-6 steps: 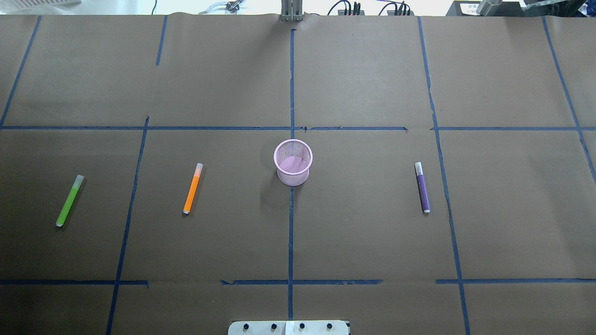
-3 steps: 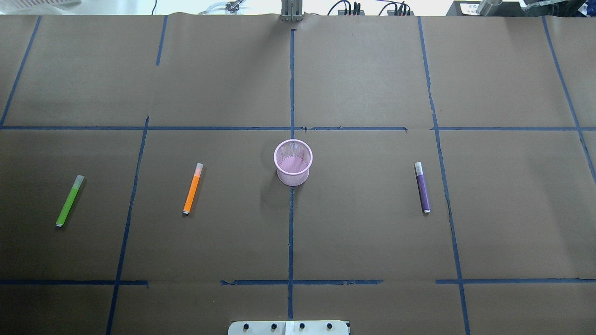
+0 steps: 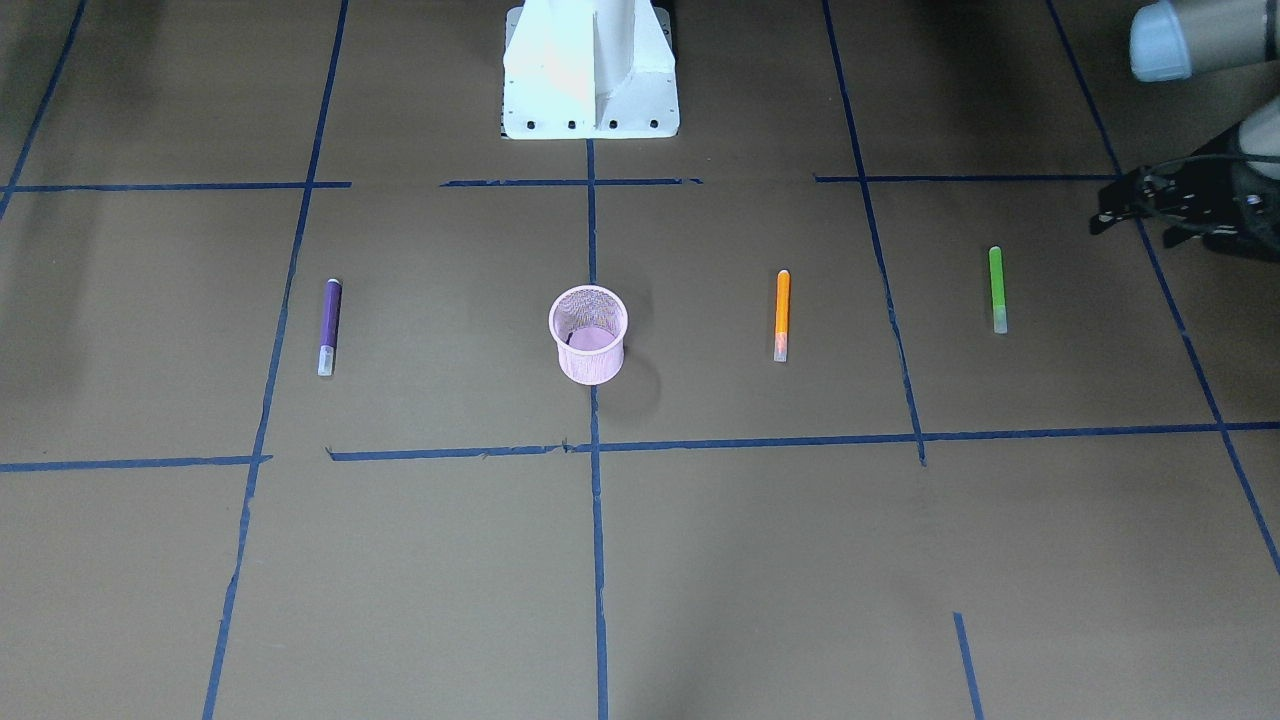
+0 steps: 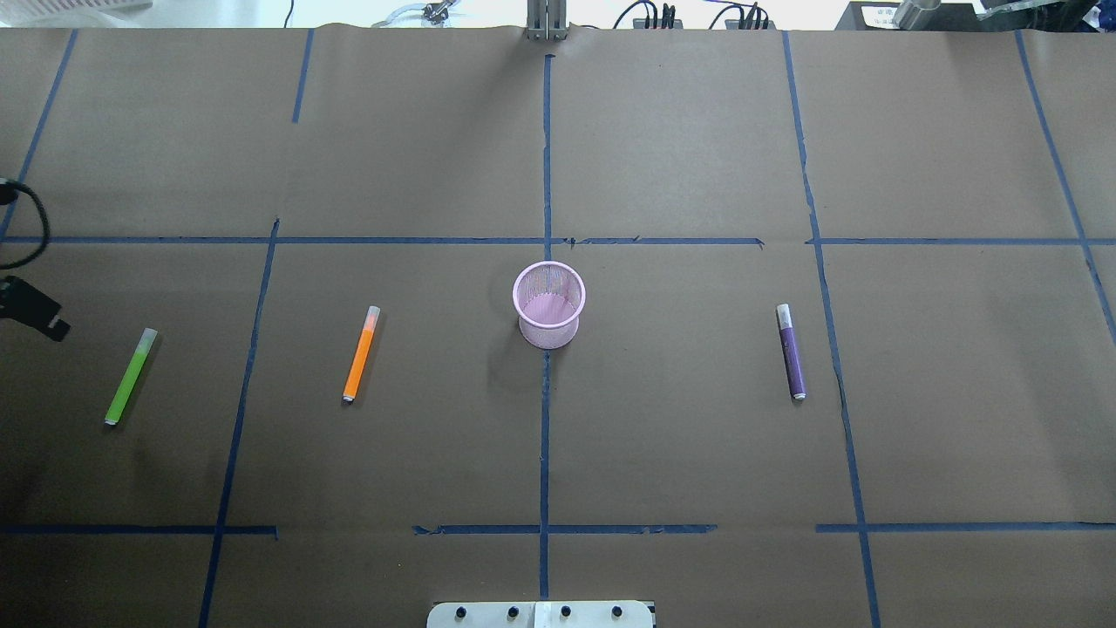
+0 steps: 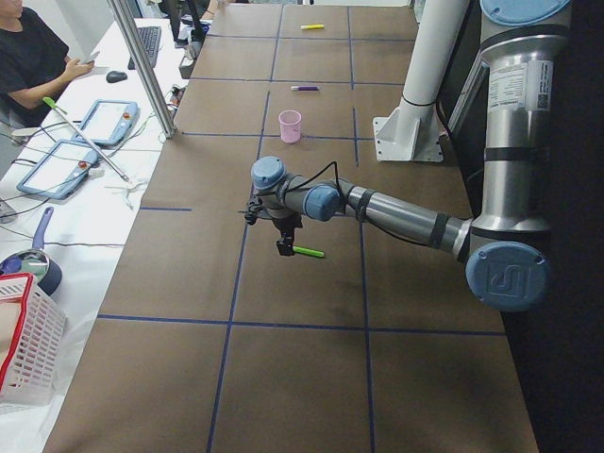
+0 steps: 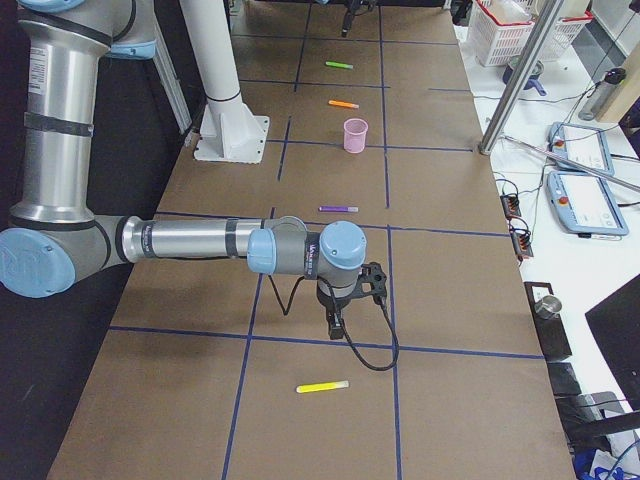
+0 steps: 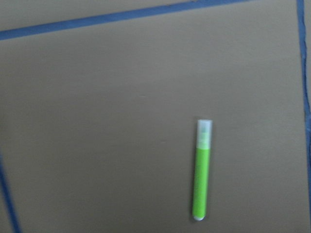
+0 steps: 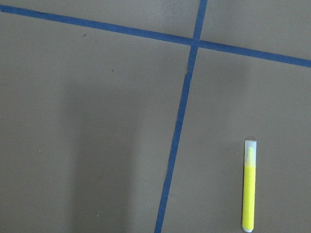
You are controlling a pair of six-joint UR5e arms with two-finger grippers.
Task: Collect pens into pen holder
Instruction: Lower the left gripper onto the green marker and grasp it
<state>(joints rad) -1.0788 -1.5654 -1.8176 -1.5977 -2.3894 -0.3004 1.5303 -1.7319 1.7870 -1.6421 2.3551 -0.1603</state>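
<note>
The pink mesh pen holder (image 4: 548, 305) stands upright at the table's middle. A green pen (image 4: 131, 376) and an orange pen (image 4: 362, 353) lie flat to its left, a purple pen (image 4: 791, 351) to its right. My left gripper (image 4: 37, 312) hangs at the left edge, just beyond the green pen (image 7: 201, 170); it is open. A yellow pen (image 8: 249, 191) lies far right, outside the overhead view. My right gripper (image 6: 335, 322) hovers between it and the purple pen (image 6: 338, 209); it is open.
Blue tape lines (image 4: 545, 436) divide the brown paper into squares. The robot's white base (image 3: 590, 70) sits at the table's near edge. A person (image 5: 33, 57) sits at a side desk with tablets and a white basket (image 5: 24, 344); a metal post (image 5: 142, 71) stands there.
My left gripper and its cable have come into the overhead view at the left edge. The pens and the holder have not moved.
</note>
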